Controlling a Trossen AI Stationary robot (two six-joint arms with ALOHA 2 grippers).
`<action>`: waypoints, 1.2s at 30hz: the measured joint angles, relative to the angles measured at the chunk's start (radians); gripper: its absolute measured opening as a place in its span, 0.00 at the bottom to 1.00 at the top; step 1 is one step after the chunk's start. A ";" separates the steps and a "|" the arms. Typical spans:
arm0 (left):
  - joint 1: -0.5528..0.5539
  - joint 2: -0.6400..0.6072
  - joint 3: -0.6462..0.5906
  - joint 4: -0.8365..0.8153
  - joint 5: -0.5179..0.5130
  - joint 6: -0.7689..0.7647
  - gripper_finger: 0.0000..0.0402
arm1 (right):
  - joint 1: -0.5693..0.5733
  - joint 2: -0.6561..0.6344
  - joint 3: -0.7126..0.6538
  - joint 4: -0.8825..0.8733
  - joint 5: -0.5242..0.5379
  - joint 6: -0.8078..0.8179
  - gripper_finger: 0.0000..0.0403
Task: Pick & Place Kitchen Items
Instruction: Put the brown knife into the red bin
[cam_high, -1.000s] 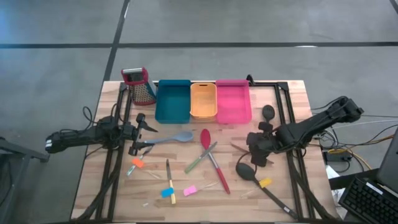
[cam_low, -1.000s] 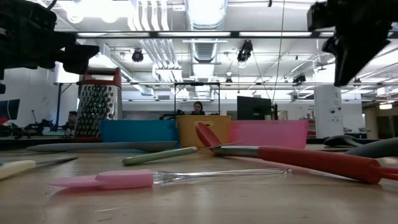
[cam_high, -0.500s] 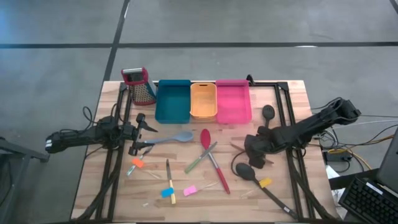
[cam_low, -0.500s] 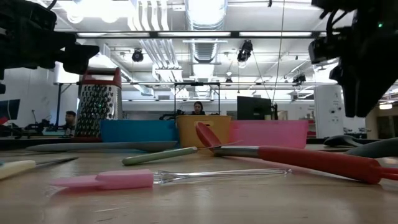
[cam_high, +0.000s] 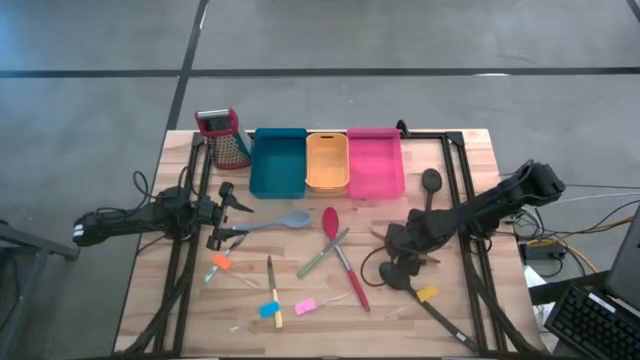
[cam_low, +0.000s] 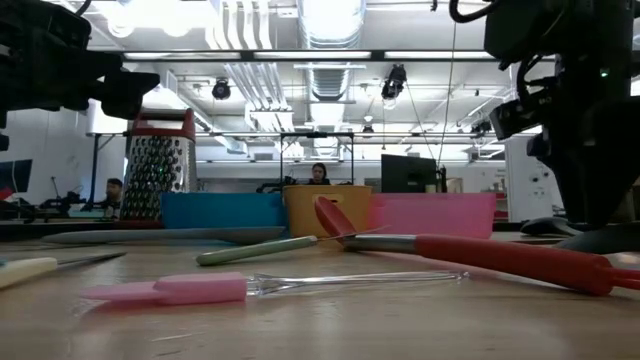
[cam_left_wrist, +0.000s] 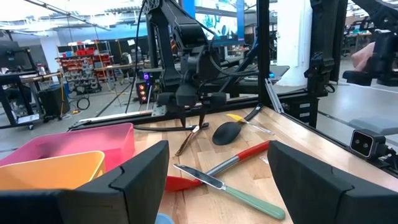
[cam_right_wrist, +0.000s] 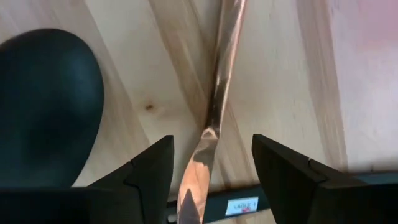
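My right gripper (cam_high: 397, 247) is open and low over the table, just right of the red spoon (cam_high: 343, 262). In the right wrist view its fingers stand on either side of a slim copper-coloured metal tool (cam_right_wrist: 216, 106) that lies flat on the wood, with the gripper (cam_right_wrist: 211, 180) over it. The bowl of a black spoon (cam_right_wrist: 43, 106) lies right beside it. My left gripper (cam_high: 232, 215) is open and empty at the table's left, by the grey-blue spoon (cam_high: 282, 221). Whether the right fingers touch the tool, I cannot tell.
Teal (cam_high: 279, 162), orange (cam_high: 326, 160) and pink (cam_high: 375, 162) bins stand at the far edge, with a grater (cam_high: 225, 137) to their left. A green-handled knife (cam_high: 322, 254), a second black spoon (cam_high: 431, 184) and small orange (cam_high: 220, 263), blue-yellow (cam_high: 270, 308), pink (cam_high: 306, 306) and yellow (cam_high: 427, 294) pieces lie about.
My right gripper has gone down to just over the copper tool and the near black spoon's bowl. Nothing on the table has moved.
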 joint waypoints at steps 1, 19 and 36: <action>0.000 0.000 0.000 0.000 0.000 0.000 0.69 | -0.001 0.004 0.000 0.011 0.000 -0.008 0.51; 0.000 0.000 0.000 0.000 0.000 0.000 0.69 | -0.096 0.030 -0.084 0.131 -0.066 -0.059 0.46; 0.000 0.000 0.000 0.000 0.000 0.000 0.69 | -0.113 0.024 -0.120 0.176 -0.068 -0.076 0.14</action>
